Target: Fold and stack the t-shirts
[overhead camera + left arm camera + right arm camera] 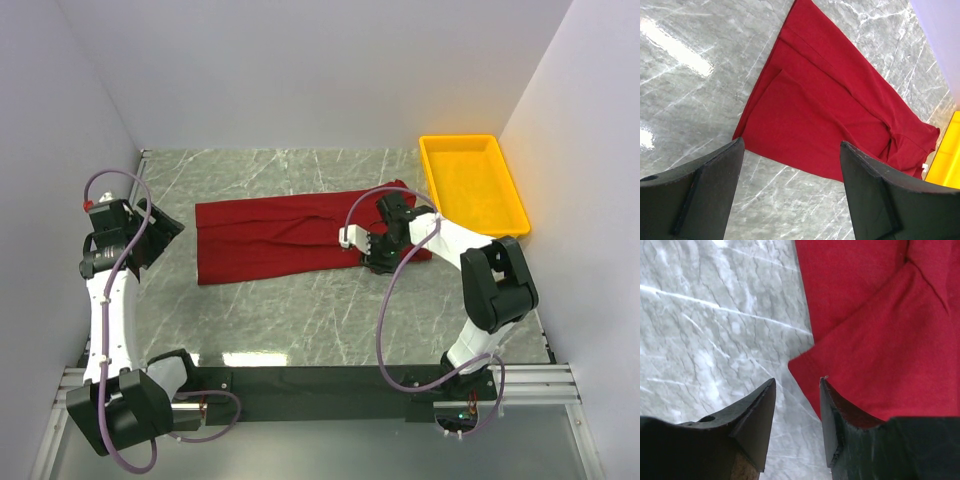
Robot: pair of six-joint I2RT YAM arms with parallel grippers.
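The t-shirt is lying flat across the middle of the table, folded lengthwise into a long band. It is running from centre-left toward the right, and its right end is lying near the tray in the upper right.

The left gripper is hovering at the left of the top view, apart from the cloth. Its jaws are standing wide with nothing between them.

The right gripper is sitting low at the band's lower right edge. Its jaws are standing at a narrow gap with bare marble showing between them. One finger is overlapping the cloth edge, and a corner of the shirt is lying just above the gap. It is not gripping anything.

The shirt is looking thin, light and limp. It is likely to sag from any pinch point, and its stacked layers may slip apart or fall open if only the top one is caught. The polished marble is probably letting it slide rather than hold. It is not fragile, so a firm pinch should do no harm.

The best holds are probably the corners at the two short ends, with a finger slid under every layer. The right gripper seems placed for the lower right corner, and the left for the lower left.
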